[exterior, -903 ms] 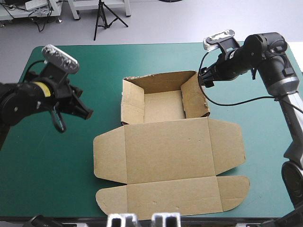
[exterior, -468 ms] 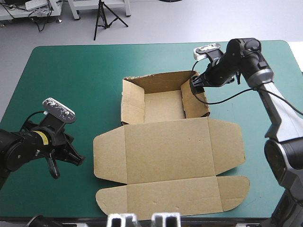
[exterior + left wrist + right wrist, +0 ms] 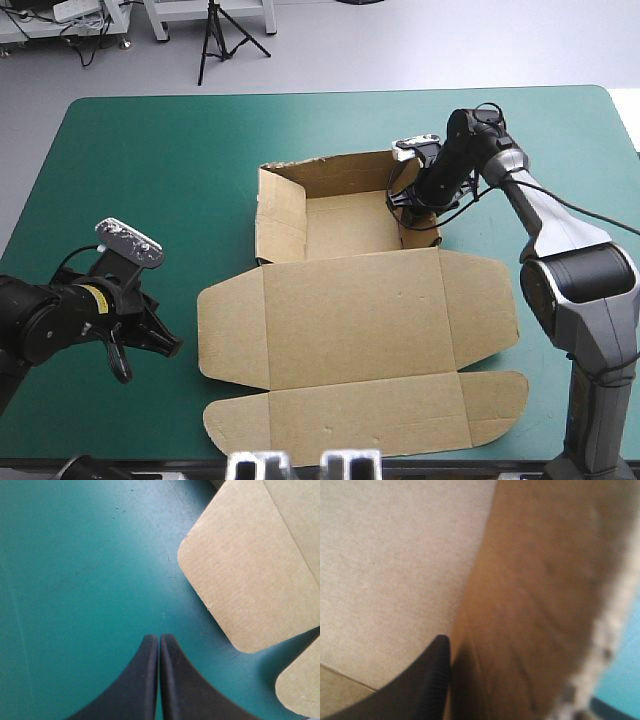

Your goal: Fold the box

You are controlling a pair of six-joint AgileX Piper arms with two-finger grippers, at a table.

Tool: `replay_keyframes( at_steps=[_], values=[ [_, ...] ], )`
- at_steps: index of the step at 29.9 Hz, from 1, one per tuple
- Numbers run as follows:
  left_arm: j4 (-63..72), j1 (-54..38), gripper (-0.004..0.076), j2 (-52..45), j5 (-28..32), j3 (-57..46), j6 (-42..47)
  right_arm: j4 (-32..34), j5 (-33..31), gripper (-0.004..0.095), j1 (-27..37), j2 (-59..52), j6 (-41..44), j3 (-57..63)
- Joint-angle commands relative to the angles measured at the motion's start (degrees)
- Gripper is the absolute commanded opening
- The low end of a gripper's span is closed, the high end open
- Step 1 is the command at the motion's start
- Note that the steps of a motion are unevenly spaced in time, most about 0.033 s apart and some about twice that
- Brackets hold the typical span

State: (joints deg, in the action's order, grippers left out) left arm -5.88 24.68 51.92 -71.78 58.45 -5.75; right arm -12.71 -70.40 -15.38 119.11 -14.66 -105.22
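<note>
- The teal-green cover (image 3: 150,170) spreads over the whole table. The brown box (image 3: 360,300) lies opened out at its middle, reaching from the near edge to past the centre.
- Nearest is the front flap (image 3: 360,420), lying flat, with 2 rounded ends.
- Behind it the lid (image 3: 350,340) lies flat too, with 1 rounded side flap on each side.
- The left gripper (image 3: 170,345) hangs over bare cover just beside the left side flap (image 3: 250,575), apart from it. Its 2 black fingers (image 3: 147,680) are pressed together into 1 point.
- Farther back stands the tray (image 3: 345,230), open on top, with walls raised at the left, the far side and the right.
- The right gripper (image 3: 408,197) is at the tray's right wall (image 3: 530,605), close against the board. It is half open and closing on the wall, not yet pinching it.
</note>
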Motion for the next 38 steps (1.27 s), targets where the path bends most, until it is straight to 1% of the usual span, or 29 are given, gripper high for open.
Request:
replay_keyframes(
  at_steps=[1,2,5,11,14,17,19,20,23,25,29,31,35,38],
  values=[
    [0.07,0.21,-0.0002,-0.6,-2.48,1.42,0.68,-1.29,-1.47,0.0026,0.43,-3.07,-2.61,-2.54],
    [0.07,0.21,-0.0002,-0.6,-2.48,1.42,0.68,-1.14,-1.47,-0.0013,0.43,-3.07,-2.61,-3.18],
    [0.07,0.21,-0.0002,-0.6,-2.48,1.42,0.68,0.71,-1.47,-0.0018,0.43,-3.07,-2.92,-5.4],
    [0.07,0.21,-0.0002,-0.6,-2.48,1.42,0.68,15.8,-1.47,-0.0018,1.41,-3.07,-2.04,-11.06],
    [0.07,0.21,-0.0002,-0.6,-2.48,1.42,0.68,19.53,-1.47,-0.0018,3.99,-3.07,-2.04,-13.13],
    [0.07,0.21,-0.0003,-0.6,-2.48,1.42,0.68,23.94,-1.47,-0.0018,7.96,-3.07,-2.29,-14.15],
    [0.07,0.21,-0.0004,-0.6,-2.48,1.42,0.68,27.11,-1.47,-0.0018,11.57,-3.07,-2.42,-14.15],
    [0.07,0.21,-0.0004,-0.6,-2.48,1.42,0.55,27.69,-1.47,-0.0018,13.66,-3.07,-2.42,-14.15],
    [0.07,0.21,-0.0004,-0.6,-2.48,1.42,0.55,25.76,-1.11,-0.0018,20.61,-3.07,-2.42,-14.15],
    [0.07,0.21,-0.0004,-0.6,-2.1,1.42,0.67,22.09,-0.32,-0.0018,25.86,-3.07,-2.42,-14.15],
    [-0.05,0.21,-0.0007,-0.6,-0.8,1.42,0.67,12.71,0.46,-0.0018,35.15,-3.07,-2.64,-14.15],
    [-0.05,0.21,-0.0006,-0.6,-0.1,1.42,0.67,10.33,0.24,-0.0018,38.95,-3.07,-2.89,-14.15],
    [-0.05,0.21,-0.0006,-0.49,1.18,1.42,0.67,4.89,0.22,-0.0018,43.75,-2.96,-3.61,-14.15],
    [-0.05,0.21,-0.0006,-0.39,1.31,1.42,0.67,2.12,-0.01,-0.0018,45.03,-2.96,-5.91,-14.15]
  ],
)
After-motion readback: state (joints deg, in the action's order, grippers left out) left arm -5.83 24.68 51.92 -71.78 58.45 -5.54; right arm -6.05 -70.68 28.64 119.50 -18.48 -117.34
